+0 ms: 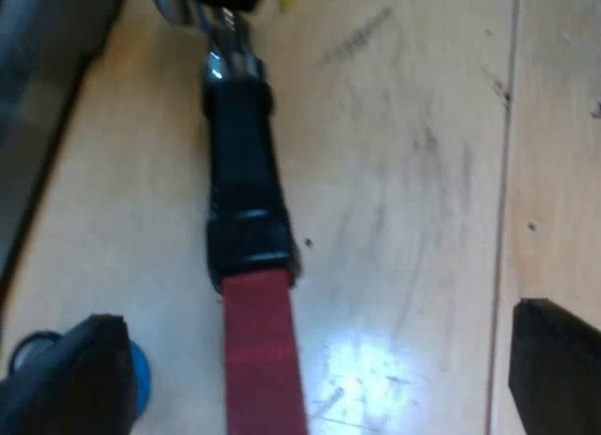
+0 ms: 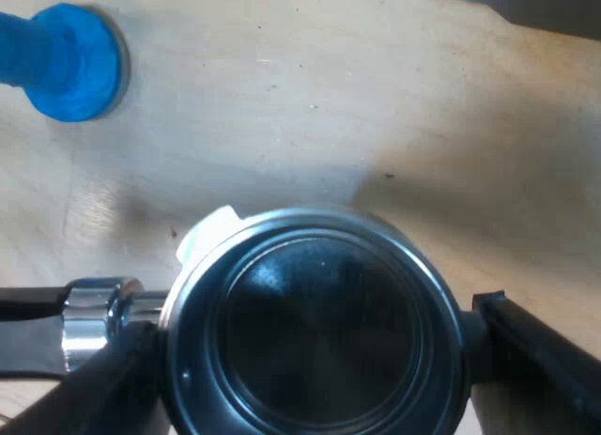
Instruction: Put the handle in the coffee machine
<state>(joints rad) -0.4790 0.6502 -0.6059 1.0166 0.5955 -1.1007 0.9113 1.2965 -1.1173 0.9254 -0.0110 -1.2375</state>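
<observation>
1. The holder point(image 1: 242, 209) is over the pale wooden tabletop point(image 1: 404, 172). Bare wood lies open along one side of its handle. On the other side a dark band point(image 1: 38, 97) runs beside the tabletop's edge; I cannot tell what it is.
2. The left claw point(image 1: 310, 322) is apart, one finger on each side of the red end point(image 1: 261, 350) and touching neither side. The gap is wide at one finger and narrower at the other.
3. The right claw point(image 2: 315, 318) is clamped on the holder's round metal basket point(image 2: 315, 266), with a finger against the rim on each side.
4. Past the basket the wood is open up to the blue tamper point(image 2: 73, 61), well apart from the holder. A dark strip point(image 2: 526, 3) marks a tabletop edge beyond.
5. A left finger partly hides the tamper. Its stem and the red end's tip are cut off. What is in the dark basket is hard to make out, as is whether the holder rests on the wood.
6. The long axis runs straight from basket through shiny neck and dark grip to the red end, which points between the left claw's fingers. The basket's mouth faces away from the tabletop.
</observation>
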